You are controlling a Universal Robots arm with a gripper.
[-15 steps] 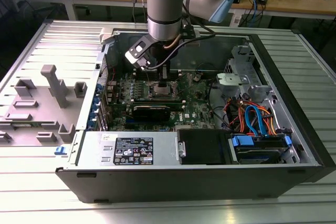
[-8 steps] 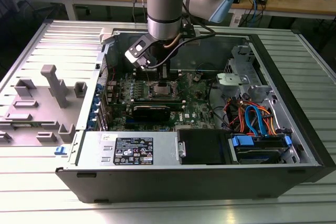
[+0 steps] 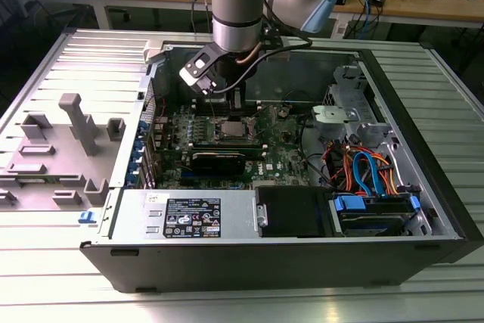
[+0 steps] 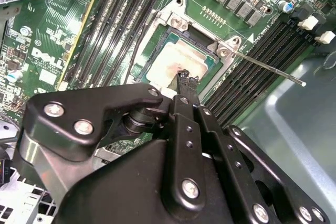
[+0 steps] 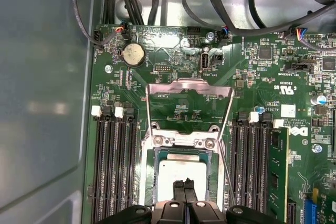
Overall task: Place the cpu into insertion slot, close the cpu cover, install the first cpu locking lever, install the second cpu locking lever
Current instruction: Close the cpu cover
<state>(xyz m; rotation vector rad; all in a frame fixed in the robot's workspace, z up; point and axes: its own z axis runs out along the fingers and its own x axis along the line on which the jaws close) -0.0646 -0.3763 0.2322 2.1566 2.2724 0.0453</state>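
The cpu point(image 5: 181, 174) lies flat in the insertion slot point(image 5: 148, 182) on the green motherboard, its dull silver top also showing in the second wrist view point(image 4: 176, 59). My gripper point(image 5: 184, 184) is shut, its fingertips pressed together just over the near edge of the cpu, with nothing between them. The cpu cover point(image 5: 189, 84) stands raised on its hinge behind the slot, with the board visible through its window. One thin locking lever point(image 4: 268, 67) sticks out sideways, unlatched; another point(image 4: 137, 40) runs along the other side. In the exterior view the gripper point(image 3: 224, 107) hangs right above the slot point(image 3: 231, 128).
Long black memory slots point(image 5: 113, 166) flank the socket on both sides. Black cables point(image 5: 220, 3) cross the case beyond the board. The open case point(image 3: 408, 187) holds a drive bay with orange and blue cables point(image 3: 363, 168) at the exterior view's right and a power supply point(image 3: 189, 217) in front.
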